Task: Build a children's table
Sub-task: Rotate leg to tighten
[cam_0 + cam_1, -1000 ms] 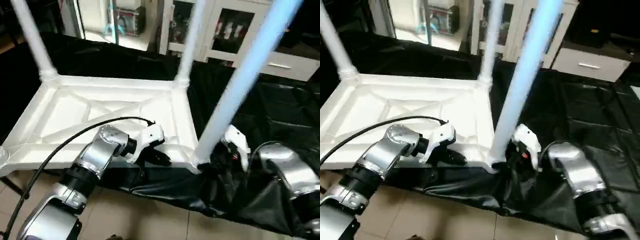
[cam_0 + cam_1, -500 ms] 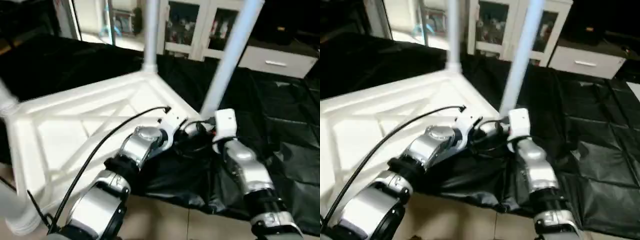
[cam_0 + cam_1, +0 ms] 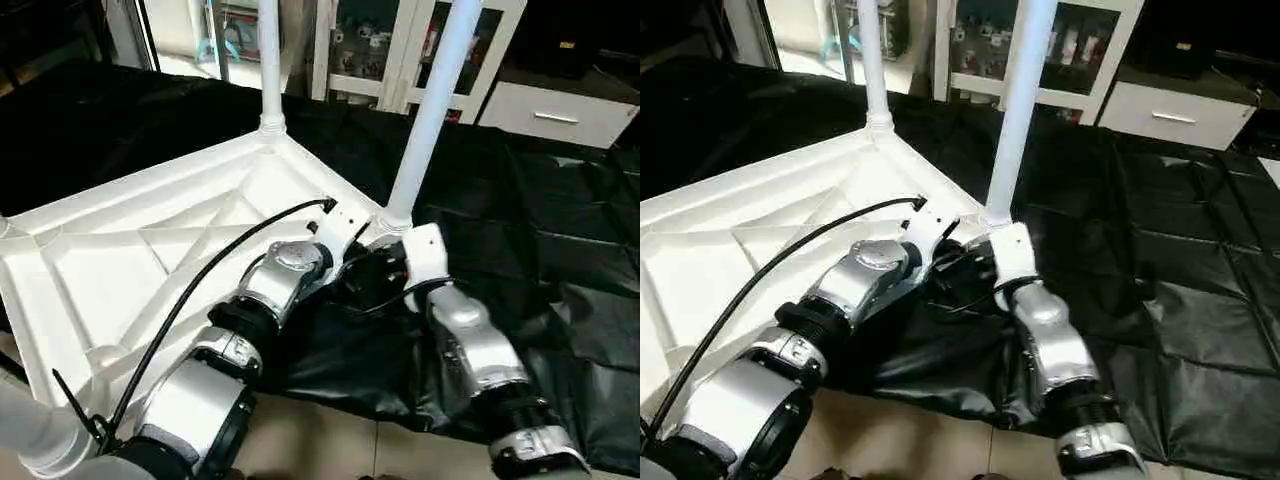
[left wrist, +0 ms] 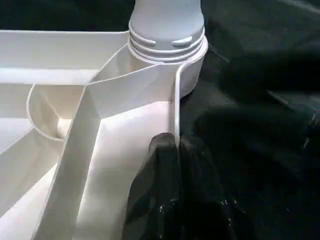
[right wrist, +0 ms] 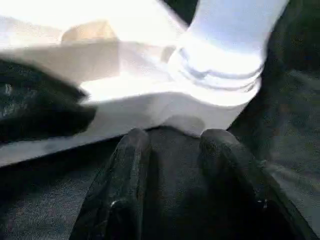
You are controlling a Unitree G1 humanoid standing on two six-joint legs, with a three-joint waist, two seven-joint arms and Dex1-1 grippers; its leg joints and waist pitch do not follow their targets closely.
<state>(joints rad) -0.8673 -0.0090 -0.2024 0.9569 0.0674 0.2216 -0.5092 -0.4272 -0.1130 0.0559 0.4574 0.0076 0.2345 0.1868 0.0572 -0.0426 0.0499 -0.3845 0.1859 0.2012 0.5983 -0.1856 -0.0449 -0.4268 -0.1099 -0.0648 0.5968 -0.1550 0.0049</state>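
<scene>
The white table top (image 3: 150,250) is laid upside down on a desk (image 3: 560,250) covered with black sheet, its ribbed underside turned up. 2 white legs are seen standing up from its corner sockets: one leg (image 3: 432,110) at the near right corner and another leg (image 3: 268,60) at the far corner. A part of a third leg (image 3: 30,430) is seen at the bottom left.

The left gripper (image 4: 175,147) is closed on the thin rim of the top, just beside the near right socket; one finger is inside the rim and one outside. The right gripper (image 5: 170,137) is placed just under the same socket, with its fingers (image 5: 131,145) a little apart and nothing between them.

A black cable (image 3: 200,290) is laid over the left forearm. Behind the desk, a white cabinet with glass doors (image 3: 370,50) and a white drawer (image 3: 555,110) are seen. No writing can be read.
</scene>
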